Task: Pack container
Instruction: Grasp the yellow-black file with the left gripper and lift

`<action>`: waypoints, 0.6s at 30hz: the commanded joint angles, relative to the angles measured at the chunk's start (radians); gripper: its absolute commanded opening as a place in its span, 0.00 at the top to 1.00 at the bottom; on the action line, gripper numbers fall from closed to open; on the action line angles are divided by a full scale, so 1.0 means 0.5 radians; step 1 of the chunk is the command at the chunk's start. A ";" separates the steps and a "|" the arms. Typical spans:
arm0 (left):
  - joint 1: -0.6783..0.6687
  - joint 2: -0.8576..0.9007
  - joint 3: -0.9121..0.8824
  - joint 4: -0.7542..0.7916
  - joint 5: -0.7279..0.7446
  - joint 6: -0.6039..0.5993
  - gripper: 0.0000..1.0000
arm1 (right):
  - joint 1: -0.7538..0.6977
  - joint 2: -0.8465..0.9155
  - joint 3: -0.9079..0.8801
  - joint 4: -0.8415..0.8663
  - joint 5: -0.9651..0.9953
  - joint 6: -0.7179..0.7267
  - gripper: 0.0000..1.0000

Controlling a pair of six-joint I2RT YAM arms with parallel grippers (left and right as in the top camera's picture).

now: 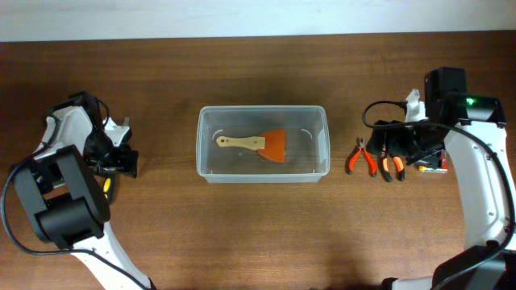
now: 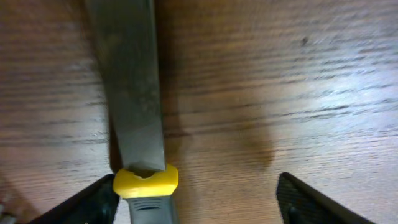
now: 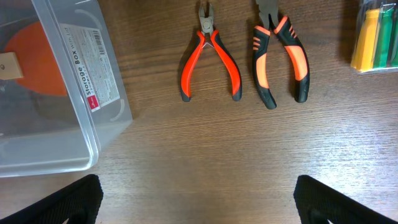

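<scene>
The container (image 1: 326, 145) is a clear rectangular bin at the table's middle; its corner shows in the right wrist view (image 3: 115, 115). An orange scraper with a wooden handle (image 1: 260, 143) lies inside it. My left gripper (image 1: 119, 161) is open at the far left. In its wrist view the fingers (image 2: 199, 199) straddle a flat grey file with a yellow collar (image 2: 134, 99), whose handle lies beside the left finger. My right gripper (image 1: 393, 145) is open and empty (image 3: 199, 199), hovering by red-handled cutters (image 3: 208, 59) and orange-black pliers (image 3: 280, 59).
The cutters (image 1: 360, 157) and pliers (image 1: 391, 167) lie right of the container. A small clear case of coloured screwdrivers (image 3: 376, 37) sits further right (image 1: 433, 164). The wooden table ends at a pale wall at the back.
</scene>
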 commanded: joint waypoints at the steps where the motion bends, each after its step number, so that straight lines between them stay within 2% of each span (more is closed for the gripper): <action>1: 0.037 0.007 -0.051 0.005 -0.040 0.018 0.25 | -0.016 0.005 0.034 -0.006 0.027 0.001 0.01; 10: 0.088 0.007 -0.177 0.184 -0.118 -0.058 0.34 | -0.016 0.005 0.034 -0.008 0.095 0.000 0.01; 12: 0.087 0.007 -0.182 0.198 -0.117 -0.058 0.40 | -0.016 0.005 0.034 -0.008 0.095 0.000 0.01; 15: 0.087 0.007 -0.192 0.225 -0.118 -0.058 0.55 | -0.016 0.005 0.034 -0.008 0.095 0.000 0.02; 18: 0.087 0.007 -0.195 0.230 -0.103 -0.058 0.55 | -0.016 0.005 0.034 -0.008 0.095 0.000 0.01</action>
